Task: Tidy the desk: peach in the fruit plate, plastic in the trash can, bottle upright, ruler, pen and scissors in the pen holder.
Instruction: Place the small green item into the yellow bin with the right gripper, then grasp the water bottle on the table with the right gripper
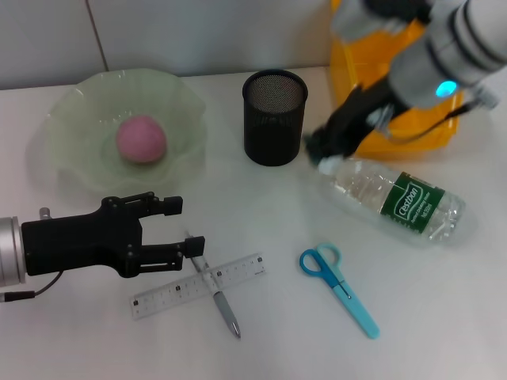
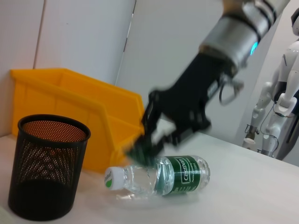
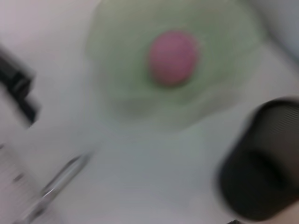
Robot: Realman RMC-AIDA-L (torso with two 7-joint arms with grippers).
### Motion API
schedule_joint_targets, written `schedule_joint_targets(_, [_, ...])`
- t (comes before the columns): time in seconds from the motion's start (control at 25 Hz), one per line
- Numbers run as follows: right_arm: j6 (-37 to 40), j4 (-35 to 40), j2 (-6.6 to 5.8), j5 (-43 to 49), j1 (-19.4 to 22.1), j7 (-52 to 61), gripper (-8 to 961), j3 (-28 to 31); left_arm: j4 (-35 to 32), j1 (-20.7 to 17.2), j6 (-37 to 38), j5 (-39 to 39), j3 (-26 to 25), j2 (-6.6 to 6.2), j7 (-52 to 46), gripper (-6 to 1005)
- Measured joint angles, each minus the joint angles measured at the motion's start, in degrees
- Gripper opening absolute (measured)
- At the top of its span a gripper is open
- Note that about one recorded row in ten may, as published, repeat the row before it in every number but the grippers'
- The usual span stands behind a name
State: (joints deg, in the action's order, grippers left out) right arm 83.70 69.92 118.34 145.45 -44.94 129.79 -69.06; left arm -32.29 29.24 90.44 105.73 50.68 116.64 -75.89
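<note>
While the peach (image 1: 142, 138) sits in the fruit plate (image 1: 71, 154) at far left, the right hand (image 1: 321, 150) hovers at the capped end of the bottle (image 1: 396, 202), which lies on its side on the desk (image 1: 444, 317) near the trash can (image 1: 356, 71); whether its fingers are closed I cannot tell. The left hand (image 1: 178, 229), fingers spread and empty, hangs beside the ruler (image 1: 198, 285) and pen (image 1: 222, 305).

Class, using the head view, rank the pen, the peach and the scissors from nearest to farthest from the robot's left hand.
1. Pen: right beside the left hand, crossing the ruler.
2. Peach: behind the hand, in the fruit plate.
3. Scissors: far off toward the robot's right.
</note>
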Motion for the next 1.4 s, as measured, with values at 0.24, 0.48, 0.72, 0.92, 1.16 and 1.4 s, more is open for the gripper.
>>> schedule_joint_targets(0.24, [1.0,9.4,-0.22,4.6,1.8,3.6,198,8.0,-0.1,0.1,0.2,0.0,0.0,-0.02,0.0,829])
schedule_joint_targets(0.48, [-3.6,8.9,-1.39,6.3,1.9,4.9,142,16.0,-0.1,0.1,0.3,0.0,0.0,-0.01,0.0,829])
schedule_joint_targets(0.72, [-11.2,0.1,-3.16,7.1,1.3,4.7,97,18.1,-0.1,0.1,0.4,0.0,0.0,-0.01,-0.1,829])
schedule_joint_targets(0.92, [-15.8,-8.1,-4.31,7.1,-0.2,4.4,144,17.6,-0.1,0.1,0.5,0.0,0.0,-0.01,-0.1,829])
schedule_joint_targets(1.16, [-17.3,-9.3,-4.08,6.9,-0.4,4.1,387,17.7,-0.1,0.1,0.5,0.0,0.0,-0.01,0.0,829])
schedule_joint_targets(1.4, [-17.4,-9.2,-3.94,6.8,-0.4,4.0,606,17.7,-0.1,0.1,0.6,0.0,0.1,-0.01,0.0,829])
